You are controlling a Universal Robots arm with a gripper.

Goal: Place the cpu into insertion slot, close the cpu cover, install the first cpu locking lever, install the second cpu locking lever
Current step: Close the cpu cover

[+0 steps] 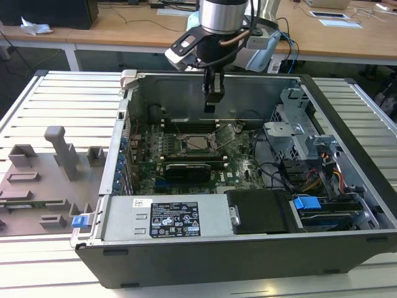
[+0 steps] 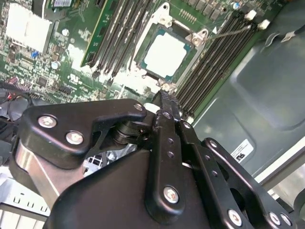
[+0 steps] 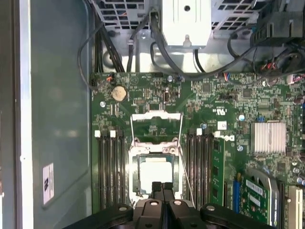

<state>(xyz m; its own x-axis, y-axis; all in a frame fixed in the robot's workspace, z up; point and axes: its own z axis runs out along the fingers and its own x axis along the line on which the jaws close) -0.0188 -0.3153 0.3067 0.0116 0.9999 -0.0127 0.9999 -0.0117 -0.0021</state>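
gripper [image 1: 211, 102] hangs just above the board with fingers pinched together and empty, likely because the cpu [image 3: 155, 172] already sits in the insertion slot [image 3: 135, 167], cpu cover [image 3: 156, 115] flipped back open.

gripper [image 1: 209, 108] above insertion slot [image 1: 197, 144], open computer case [image 1: 205, 264]

I work in a lab: opened computer case [image 1: 248, 261] on a slatted metal bench [image 1: 62, 105], cable-strewn wooden desks [image 1: 124, 28] behind.
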